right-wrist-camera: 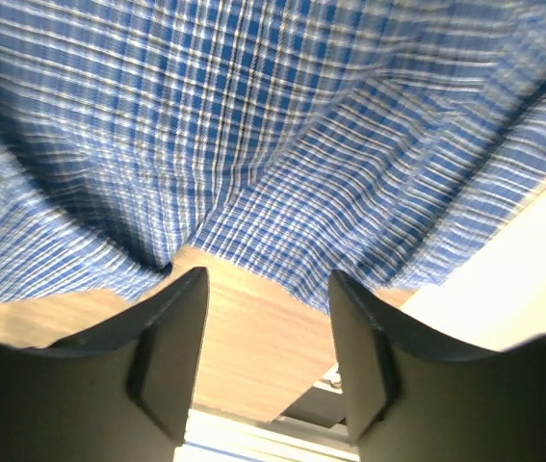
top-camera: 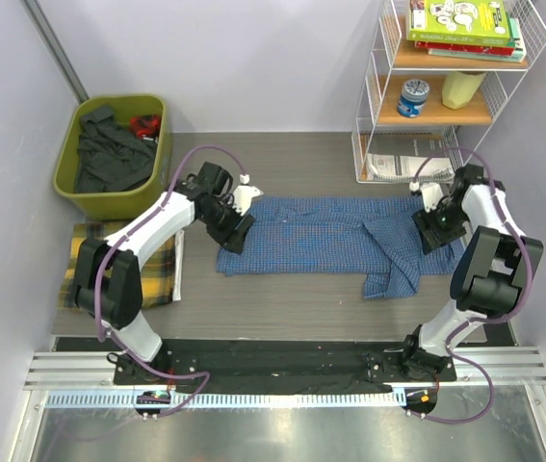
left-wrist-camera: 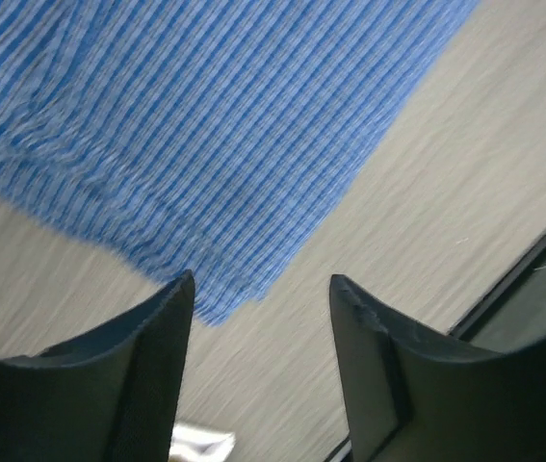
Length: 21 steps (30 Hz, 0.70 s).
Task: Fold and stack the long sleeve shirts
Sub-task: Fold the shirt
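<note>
The blue fine-check shirt lay spread flat between both end effectors, one sleeve folded across near the right one. The left end effector and the right end effector stood parted and empty at its hems. The yellow plaid shirt lay folded left of the left one. Shelf lettering was unreadable. Bare bench lay in front of the blue shirt.

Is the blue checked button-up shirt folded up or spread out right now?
Mostly spread out: the blue checked shirt lies flat in a long band across the table, one sleeve crossing over near the right end.
</note>
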{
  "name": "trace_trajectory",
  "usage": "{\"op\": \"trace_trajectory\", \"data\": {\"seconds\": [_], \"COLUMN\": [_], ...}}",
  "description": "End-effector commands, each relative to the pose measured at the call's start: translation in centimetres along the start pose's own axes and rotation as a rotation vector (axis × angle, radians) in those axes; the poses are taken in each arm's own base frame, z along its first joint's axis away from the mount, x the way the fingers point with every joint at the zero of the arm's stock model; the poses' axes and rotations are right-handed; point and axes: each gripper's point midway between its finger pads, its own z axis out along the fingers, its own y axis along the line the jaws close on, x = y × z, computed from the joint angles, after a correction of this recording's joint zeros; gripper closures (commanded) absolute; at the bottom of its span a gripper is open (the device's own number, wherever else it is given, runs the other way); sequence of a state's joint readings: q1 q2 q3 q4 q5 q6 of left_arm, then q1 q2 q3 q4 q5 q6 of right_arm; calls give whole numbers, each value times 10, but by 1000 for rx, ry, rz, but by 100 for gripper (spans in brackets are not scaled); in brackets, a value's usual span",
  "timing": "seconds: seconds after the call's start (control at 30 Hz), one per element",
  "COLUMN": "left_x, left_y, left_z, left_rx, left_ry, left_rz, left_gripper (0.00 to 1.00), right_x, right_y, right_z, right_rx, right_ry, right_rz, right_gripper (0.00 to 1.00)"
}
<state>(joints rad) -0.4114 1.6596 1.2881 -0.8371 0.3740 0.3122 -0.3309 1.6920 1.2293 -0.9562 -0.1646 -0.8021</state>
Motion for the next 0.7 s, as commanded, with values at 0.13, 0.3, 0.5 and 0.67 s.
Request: {"op": "trace_trajectory", "data": {"seconds": [0.13,0.3,0.5,0.67], "left_x": [-48,-50,-72,-82], "left_y": [-63,-84,-123,-128], "left_z": [-6,0,14,20], "left_rx": [191,236,299,303], "left_ry": [-253,-268,-326,-316], "left_rz": [117,207,385,367], "left_gripper": [30,31,30,31], "right_x": [7,51,62,55], "right_y": [59,80,76,63], "right_z": [-60,-29,-1,12], "right_rx": [-178,-211,-157,-106], "right_ry": [-105,22,37,25], "right_rz": [-60,-56,-4,60], "right_gripper": [35,40,40,43]}}
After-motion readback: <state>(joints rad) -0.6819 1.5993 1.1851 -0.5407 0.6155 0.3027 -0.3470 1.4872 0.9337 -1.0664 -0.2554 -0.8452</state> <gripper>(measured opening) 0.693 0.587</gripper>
